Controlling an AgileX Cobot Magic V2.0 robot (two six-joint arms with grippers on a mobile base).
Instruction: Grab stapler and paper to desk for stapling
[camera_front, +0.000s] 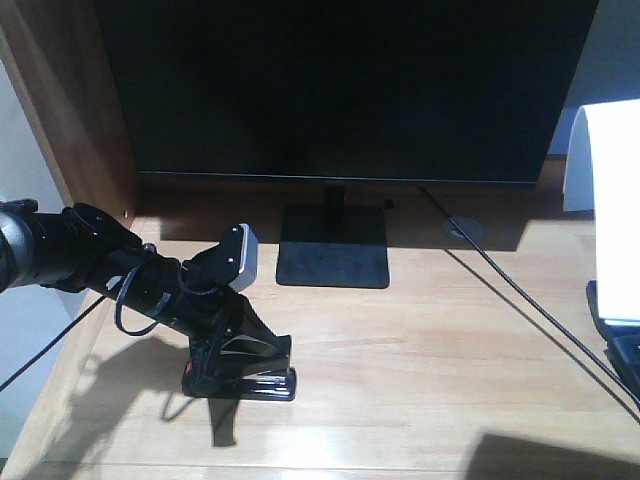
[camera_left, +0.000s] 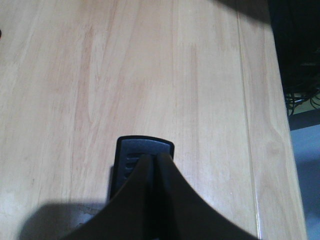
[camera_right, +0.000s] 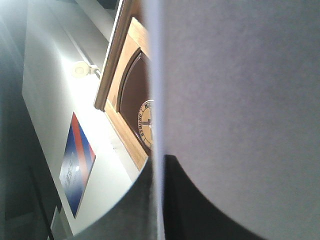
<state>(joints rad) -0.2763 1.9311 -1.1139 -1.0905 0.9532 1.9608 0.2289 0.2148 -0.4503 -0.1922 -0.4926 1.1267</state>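
The black stapler (camera_front: 240, 384) lies flat on the light wood desk (camera_front: 420, 360), front left. My left gripper (camera_front: 284, 348) sits directly on top of it. In the left wrist view its fingers (camera_left: 137, 185) are pressed together, with only the stapler's (camera_left: 145, 146) wider rounded end showing past and beneath the left gripper's (camera_left: 152, 158) tips. The white paper (camera_front: 612, 190) hangs upright at the right edge. A dark shape shows under it. The right wrist view has the right gripper (camera_right: 158, 159) shut on the paper's (camera_right: 235, 90) edge.
A large dark monitor (camera_front: 340, 80) on a black stand (camera_front: 333, 252) fills the back of the desk. A black cable (camera_front: 520, 298) runs diagonally to the right front. A brown side panel (camera_front: 70, 100) rises at left. A wall poster (camera_right: 76, 165) and wooden frame (camera_right: 125, 100) appear behind the paper.
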